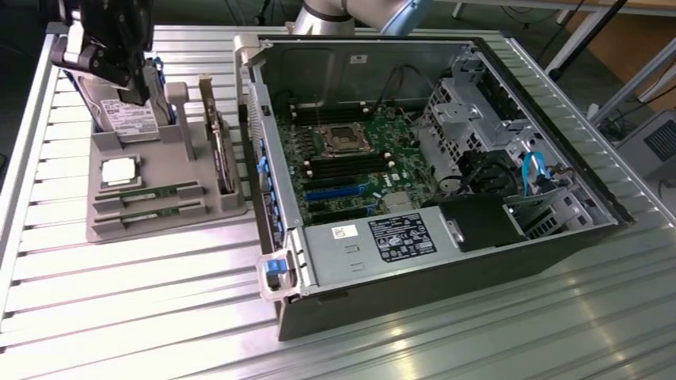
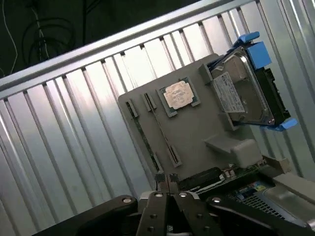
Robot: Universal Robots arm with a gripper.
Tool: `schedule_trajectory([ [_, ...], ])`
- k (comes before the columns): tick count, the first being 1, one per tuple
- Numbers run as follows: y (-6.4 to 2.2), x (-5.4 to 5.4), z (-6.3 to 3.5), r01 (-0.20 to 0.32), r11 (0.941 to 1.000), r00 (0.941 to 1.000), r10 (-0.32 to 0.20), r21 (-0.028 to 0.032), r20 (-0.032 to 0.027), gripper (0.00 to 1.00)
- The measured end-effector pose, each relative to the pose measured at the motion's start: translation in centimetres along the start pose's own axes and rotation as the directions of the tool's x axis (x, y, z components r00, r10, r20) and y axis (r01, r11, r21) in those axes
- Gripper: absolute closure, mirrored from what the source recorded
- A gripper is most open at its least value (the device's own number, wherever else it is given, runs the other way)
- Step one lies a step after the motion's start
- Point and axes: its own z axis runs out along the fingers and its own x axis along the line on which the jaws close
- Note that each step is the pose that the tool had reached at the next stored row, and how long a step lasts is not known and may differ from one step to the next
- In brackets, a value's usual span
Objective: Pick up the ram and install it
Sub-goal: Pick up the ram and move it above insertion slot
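The tool [image 2: 167, 183] is squeezed shut, holding nothing, over the hard drive [image 1: 132, 119] at one end of the tray [image 1: 158, 228]. The ram [image 1: 148, 192] lies at the other end.

No print we can read.
We see illegible labels on the grey metal power-supply box [image 1: 365, 255] and the blue-framed silver hard drive [image 2: 241, 93].

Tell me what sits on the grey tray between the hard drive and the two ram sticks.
The square silver processor lies between the hard drive and the ram sticks, seen in the exterior view.
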Motion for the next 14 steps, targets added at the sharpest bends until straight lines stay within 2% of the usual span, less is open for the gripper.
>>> schedule_trajectory([
  [1,0.00,0.00,0.00,0.050,0.9988,0.9988,-0.050,-0.0007,-0.0020,0.90],
  [3,0.00,0.00,0.00,0.111,0.9938,0.9938,-0.111,-0.0018,-0.0046,0.90],
  [4,0.00,0.00,0.01,0.159,0.9873,0.9873,-0.159,-0.0027,-0.0064,0.90],
  [6,0.00,0.00,0.01,0.220,0.9756,0.9755,-0.220,-0.0041,-0.0087,0.90],
  [7,0.00,0.00,0.01,0.264,0.9645,0.9644,-0.264,-0.0052,-0.0103,0.90],
  [9,0.00,0.00,0.01,0.362,0.9323,0.9322,-0.362,-0.0079,-0.0132,0.90],
  [10,0.00,0.00,0.01,0.387,0.9219,0.9218,-0.387,-0.0086,-0.0139,0.90],
  [13,0.00,0.00,0.01,0.389,0.9214,0.9213,-0.389,-0.0087,-0.0140,0.89],
  [14,0.00,0.00,0.01,0.389,0.9214,0.9213,-0.389,-0.0088,-0.0141,0.77],
])
